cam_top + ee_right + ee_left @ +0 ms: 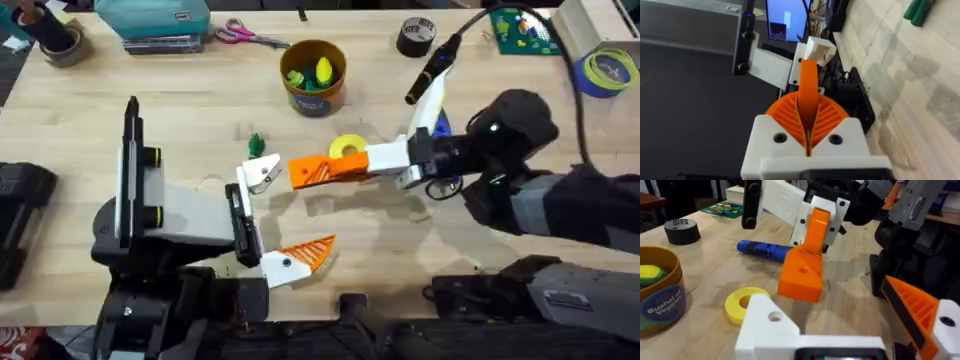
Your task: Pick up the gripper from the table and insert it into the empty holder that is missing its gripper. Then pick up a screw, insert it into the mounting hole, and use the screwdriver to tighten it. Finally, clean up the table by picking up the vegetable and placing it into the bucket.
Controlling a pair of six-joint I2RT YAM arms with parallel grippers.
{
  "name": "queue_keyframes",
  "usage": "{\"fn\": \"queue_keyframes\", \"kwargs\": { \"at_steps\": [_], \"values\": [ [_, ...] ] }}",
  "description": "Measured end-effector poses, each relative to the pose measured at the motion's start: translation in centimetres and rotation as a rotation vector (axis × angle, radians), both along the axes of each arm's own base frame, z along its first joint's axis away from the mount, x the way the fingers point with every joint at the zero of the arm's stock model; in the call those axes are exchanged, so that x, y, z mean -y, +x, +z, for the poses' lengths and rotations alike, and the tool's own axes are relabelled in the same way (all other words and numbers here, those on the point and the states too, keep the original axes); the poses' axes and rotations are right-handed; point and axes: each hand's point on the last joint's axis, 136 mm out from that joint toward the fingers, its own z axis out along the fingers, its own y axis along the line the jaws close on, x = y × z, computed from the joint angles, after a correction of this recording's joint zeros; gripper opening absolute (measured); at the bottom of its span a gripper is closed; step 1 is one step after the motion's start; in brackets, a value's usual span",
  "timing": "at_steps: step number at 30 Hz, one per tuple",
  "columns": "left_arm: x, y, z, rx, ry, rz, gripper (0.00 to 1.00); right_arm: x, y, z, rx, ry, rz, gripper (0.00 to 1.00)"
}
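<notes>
the right tool [340, 167] is clenched on the small orange ribbed plastic gripper [322, 169], held just beside the white angular plastic holder [262, 172] on the left tool [275, 220], which is spread wide. the slim dark green toy vegetable [255, 143] lies on the wooden counter [180, 120]; the round mustard-yellow bucket [314, 78] stands farther back. the bright blue pen-shaped screwdriver [762, 249] lies behind the right tool.

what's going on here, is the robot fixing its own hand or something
Pretty much. The right gripper is shut on the loose orange gripper and holds it out toward the left arm's holder, the white block with no orange finger. The two are close but not yet joined. The screwdriver lies on the table, and the vegetable lies outside the bucket.
</notes>
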Motion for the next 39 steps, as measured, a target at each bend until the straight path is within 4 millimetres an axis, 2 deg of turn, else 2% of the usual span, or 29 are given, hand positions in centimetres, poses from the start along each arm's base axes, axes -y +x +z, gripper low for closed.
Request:
{"fn": "queue_keyframes", "kwargs": {
  "at_steps": [5, 17, 27, 34, 39],
  "values": [
    [0.0, 0.0, 0.0, 0.0, 0.0, 0.0, 0.985, -0.9, -0.2, 0.3, 0.028, 0.03, 0.009, 0.009],
    [0.0, 0.0, 0.0, 0.0, 0.0, 0.0, 0.986, -1.8, -0.7, -0.6, -0.056, 0.015, 0.029, 0.009],
    [0.0, 0.0, 0.0, 0.0, 0.0, 0.0, 0.986, -1.8, -0.9, -0.7, -0.062, 0.014, 0.039, 0.009],
    [0.0, 0.0, 0.0, 0.0, 0.0, 0.0, 0.986, -1.0, -2.3, -0.9, -0.066, 0.013, 0.025, 0.009],
    [0.0, 0.0, 0.0, 0.0, 0.0, 0.0, 0.986, -0.8, -2.4, -1.3, -0.075, 0.01, 0.008, 0.009]
  ]
}}
